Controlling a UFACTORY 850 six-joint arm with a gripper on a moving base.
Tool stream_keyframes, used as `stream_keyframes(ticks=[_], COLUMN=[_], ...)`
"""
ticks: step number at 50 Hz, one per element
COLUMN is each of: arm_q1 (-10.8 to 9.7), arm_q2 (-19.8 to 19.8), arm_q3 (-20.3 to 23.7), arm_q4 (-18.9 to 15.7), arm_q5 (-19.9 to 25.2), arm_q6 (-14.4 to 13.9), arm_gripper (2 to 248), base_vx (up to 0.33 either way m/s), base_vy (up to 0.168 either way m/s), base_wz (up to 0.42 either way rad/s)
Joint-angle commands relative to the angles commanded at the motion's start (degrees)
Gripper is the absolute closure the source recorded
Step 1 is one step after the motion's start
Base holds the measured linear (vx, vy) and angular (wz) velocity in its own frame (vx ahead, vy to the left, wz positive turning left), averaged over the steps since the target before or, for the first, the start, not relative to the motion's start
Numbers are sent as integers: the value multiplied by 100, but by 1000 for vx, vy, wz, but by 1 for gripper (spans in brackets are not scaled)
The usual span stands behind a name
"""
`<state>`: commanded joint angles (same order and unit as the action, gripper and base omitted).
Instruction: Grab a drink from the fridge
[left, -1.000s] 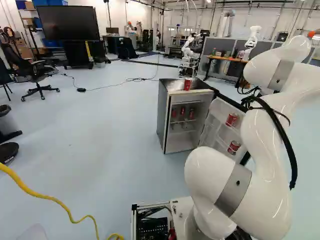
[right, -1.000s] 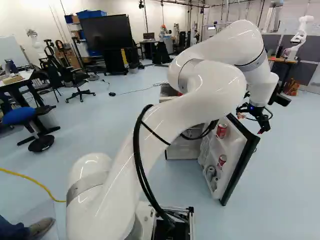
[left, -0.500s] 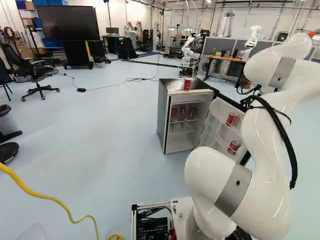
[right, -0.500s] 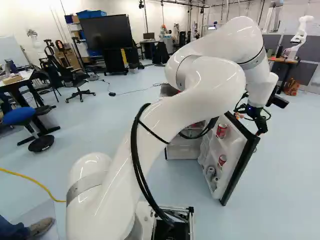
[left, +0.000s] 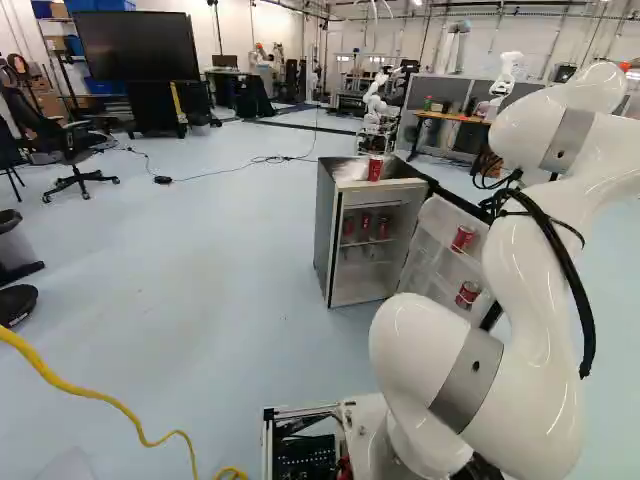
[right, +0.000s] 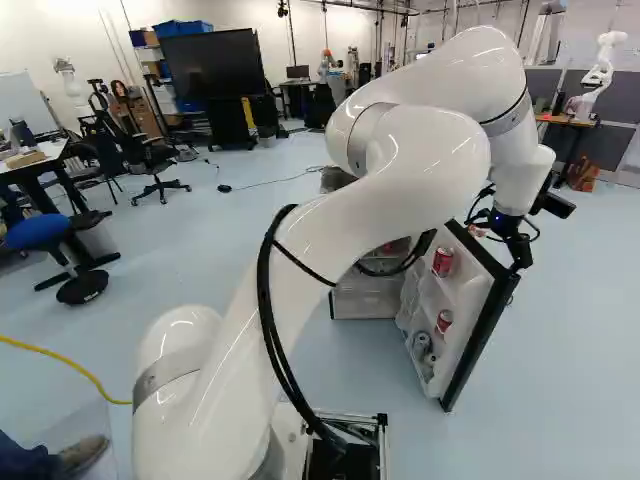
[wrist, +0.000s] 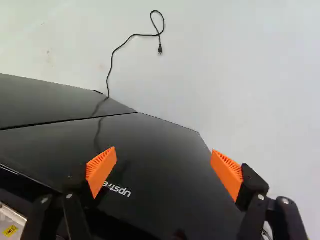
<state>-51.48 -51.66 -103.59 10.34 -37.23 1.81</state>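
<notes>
In the right base view my gripper hangs at the outer edge of the swung-out fridge door. The wrist view shows the gripper with its orange pads wide apart and nothing held, over the door's black outer face. The fridge stands with its inside exposed. Red cans sit on its upper shelf. Another red can stands on the fridge top. The door's inner racks carry an upper can and a lower can.
A black cable lies on the floor beyond the fridge. Another robot stands far behind it. A yellow cable crosses the floor at the left, near an office chair. A person's shoe shows in the right base view.
In the right base view the gripper has shifted slightly left, and the arm's upper bend has risen a little. The base, fridge, door and cans have stayed put.
</notes>
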Motion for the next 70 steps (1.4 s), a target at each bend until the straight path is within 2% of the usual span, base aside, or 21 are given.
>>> stream_keyframes(ticks=[21, 70], arm_q1=[32, 245], arm_q2=[185, 849], arm_q3=[300, 1369], arm_q4=[0, 0], arm_q5=[0, 0], arm_q6=[0, 0], arm_gripper=[3, 3], base_vx=[0, 0], base_vy=[0, 0], base_wz=[0, 0])
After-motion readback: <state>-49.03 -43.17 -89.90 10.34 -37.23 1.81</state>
